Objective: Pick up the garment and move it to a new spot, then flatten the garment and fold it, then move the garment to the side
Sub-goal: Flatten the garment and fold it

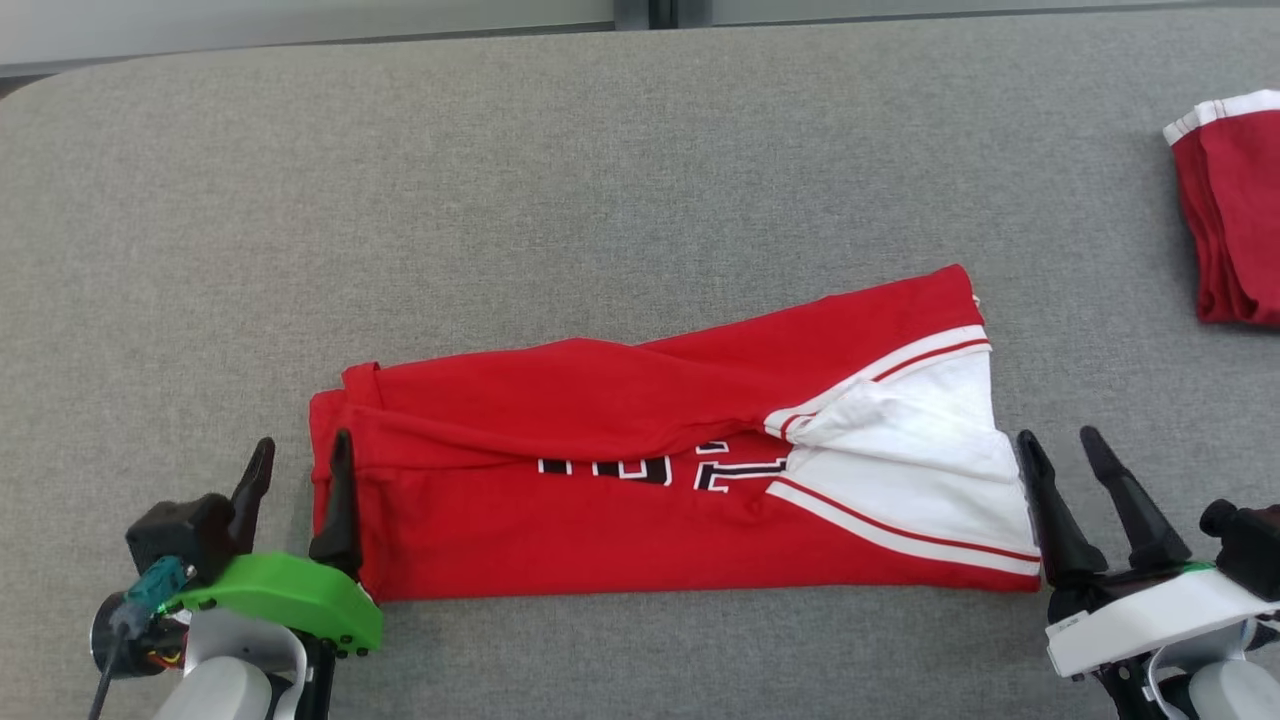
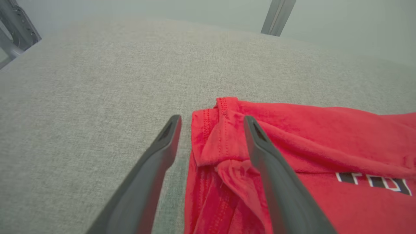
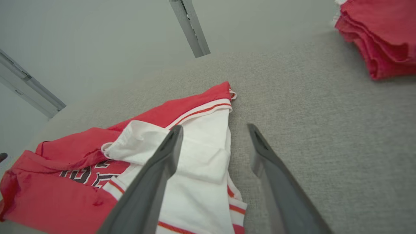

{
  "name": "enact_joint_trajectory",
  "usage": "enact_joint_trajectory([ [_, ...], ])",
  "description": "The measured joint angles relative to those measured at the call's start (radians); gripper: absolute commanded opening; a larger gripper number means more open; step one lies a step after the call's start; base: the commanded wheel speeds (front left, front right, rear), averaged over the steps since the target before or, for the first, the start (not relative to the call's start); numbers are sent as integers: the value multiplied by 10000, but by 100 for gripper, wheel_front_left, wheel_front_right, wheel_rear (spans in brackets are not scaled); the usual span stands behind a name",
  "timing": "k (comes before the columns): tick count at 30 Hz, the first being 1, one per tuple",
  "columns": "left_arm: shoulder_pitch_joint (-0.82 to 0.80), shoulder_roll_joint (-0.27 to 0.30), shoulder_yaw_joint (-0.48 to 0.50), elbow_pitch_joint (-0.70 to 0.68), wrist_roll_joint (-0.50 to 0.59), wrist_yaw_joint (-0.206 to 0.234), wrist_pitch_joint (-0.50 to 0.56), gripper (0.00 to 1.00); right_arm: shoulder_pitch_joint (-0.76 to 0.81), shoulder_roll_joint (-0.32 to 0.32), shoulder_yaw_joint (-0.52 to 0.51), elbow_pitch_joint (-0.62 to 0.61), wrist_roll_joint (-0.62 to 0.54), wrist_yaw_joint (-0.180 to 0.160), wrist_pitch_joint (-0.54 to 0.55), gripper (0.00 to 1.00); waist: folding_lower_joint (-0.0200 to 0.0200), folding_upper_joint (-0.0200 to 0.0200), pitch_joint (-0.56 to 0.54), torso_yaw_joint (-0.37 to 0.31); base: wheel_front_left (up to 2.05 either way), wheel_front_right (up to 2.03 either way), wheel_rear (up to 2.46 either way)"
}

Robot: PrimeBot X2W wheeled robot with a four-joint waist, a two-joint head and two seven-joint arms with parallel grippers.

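Garment (image 1: 600, 540) lies centre-near on the grey table (image 1: 600, 150), folded lengthwise into a long band - red body with the lettering half hidden under the top flap, and a white striped panel at its right end. The left gripper (image 1: 302, 450) is at the band's left end with its fingers spread wide; in its wrist view one finger hangs over the red hem and the other over bare table, clamping nothing. The right gripper (image 1: 1058, 440) is at the white end, jaws wide too, with one finger above the cloth edge, one over the table and nothing pinched. Progress looks to be mid-task: the garment looks placed and spread, and one long fold is in. That fold is sloppy, though - the top flap runs skewed and some white fabric is bunched toward the right end. What is likely left is at least one crosswise fold to bring the ends together, then the shift to the side. A second folded red garment (image 1: 1235, 220) sits at the far right, well apart from the band, and probably marks the stacking spot. Both pincers look posed to take the end corners.
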Motion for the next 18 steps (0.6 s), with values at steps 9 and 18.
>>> enact_joint_trajectory([
  [9,570,-86,500,-1779,1354,1007,-773,100,259,802,-1501,-1668,-2307,0,320,100,0,0,-513,-147,0,0,0],
  [18,1192,-272,372,-2374,2278,1089,-823,100,617,1358,-1655,-2493,-3122,0,1106,100,0,0,-1047,-263,0,0,0],
])
